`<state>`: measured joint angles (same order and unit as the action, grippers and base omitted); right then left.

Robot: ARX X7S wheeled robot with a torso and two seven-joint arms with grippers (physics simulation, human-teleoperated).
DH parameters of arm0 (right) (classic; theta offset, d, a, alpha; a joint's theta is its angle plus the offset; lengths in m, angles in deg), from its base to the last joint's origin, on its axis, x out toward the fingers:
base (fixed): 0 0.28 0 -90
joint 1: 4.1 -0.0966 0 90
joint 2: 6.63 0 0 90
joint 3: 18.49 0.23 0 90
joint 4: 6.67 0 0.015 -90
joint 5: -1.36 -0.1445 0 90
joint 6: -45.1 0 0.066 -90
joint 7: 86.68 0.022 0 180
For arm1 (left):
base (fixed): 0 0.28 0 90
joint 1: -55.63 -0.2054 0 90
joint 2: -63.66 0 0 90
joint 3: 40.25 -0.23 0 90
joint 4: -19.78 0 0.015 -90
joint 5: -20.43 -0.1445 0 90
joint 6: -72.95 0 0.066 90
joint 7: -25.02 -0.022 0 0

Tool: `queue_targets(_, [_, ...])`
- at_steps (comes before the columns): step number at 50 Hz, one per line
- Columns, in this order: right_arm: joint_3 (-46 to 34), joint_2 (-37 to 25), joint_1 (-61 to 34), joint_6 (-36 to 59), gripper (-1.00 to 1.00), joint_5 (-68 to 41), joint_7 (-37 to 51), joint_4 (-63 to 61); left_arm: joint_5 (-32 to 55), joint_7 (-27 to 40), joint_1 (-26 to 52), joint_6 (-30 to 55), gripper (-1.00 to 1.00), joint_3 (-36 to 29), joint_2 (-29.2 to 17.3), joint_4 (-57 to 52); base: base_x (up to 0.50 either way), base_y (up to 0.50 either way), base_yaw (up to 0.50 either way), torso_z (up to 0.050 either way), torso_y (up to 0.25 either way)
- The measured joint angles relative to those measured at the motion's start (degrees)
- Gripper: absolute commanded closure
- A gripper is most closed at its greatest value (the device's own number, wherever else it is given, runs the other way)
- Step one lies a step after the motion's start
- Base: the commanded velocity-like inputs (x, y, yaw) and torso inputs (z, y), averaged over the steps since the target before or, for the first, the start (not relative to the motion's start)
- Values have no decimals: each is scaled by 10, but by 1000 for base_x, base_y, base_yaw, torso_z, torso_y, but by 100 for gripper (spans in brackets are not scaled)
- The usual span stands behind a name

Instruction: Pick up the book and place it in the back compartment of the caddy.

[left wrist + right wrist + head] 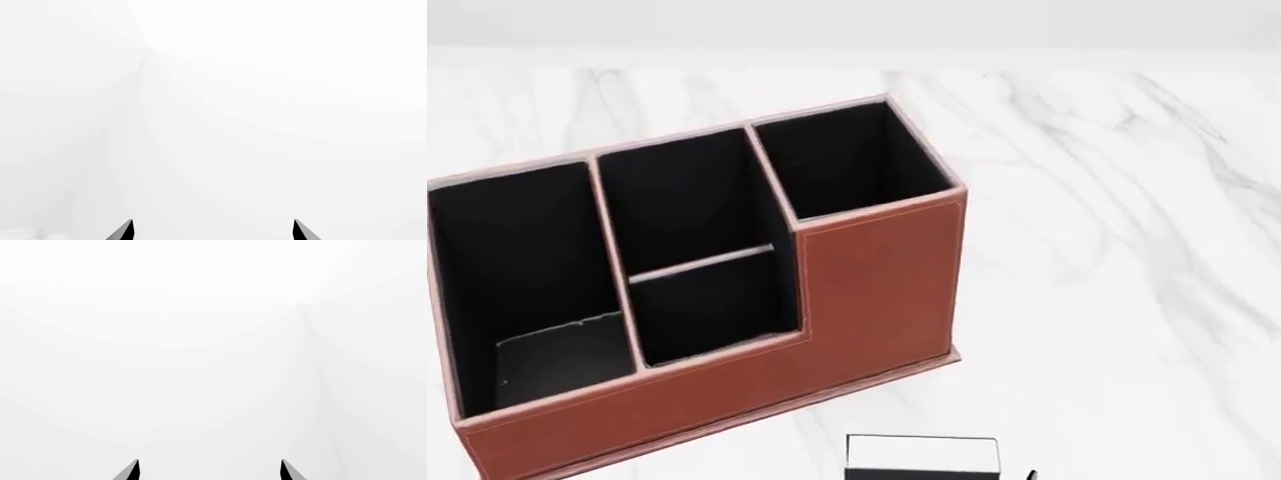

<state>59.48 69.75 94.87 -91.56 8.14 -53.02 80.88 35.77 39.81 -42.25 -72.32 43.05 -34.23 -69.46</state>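
The red-brown caddy (874, 290) stands on the marble table at the left and middle of the head view, its tall end cell to the right. Its middle section is split by a thin divider. The back compartment (714, 315) is the tall end cell, and nothing is in it. The black book (921, 458) with white page edges lies just in front of the caddy at the bottom edge, partly cut off. My left gripper (213, 222) and right gripper (209, 462) are open, each facing blank white with nothing between the fingers. Neither shows clearly in the head view.
The white marble table (1121, 250) stretches to the right of the caddy and behind it. A plain white wall (854, 20) runs along the table's far edge. A tiny dark tip (1029, 476) pokes in at the bottom edge right of the book.
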Motion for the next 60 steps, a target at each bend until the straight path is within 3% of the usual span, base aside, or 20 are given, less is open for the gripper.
queue_targets(60, [-17, -12, -6, -1, -100, 2, 16, 5, 0, -1, 1, -2, -100, 1, 1, 3, 51, -32, 0, 0, 0])
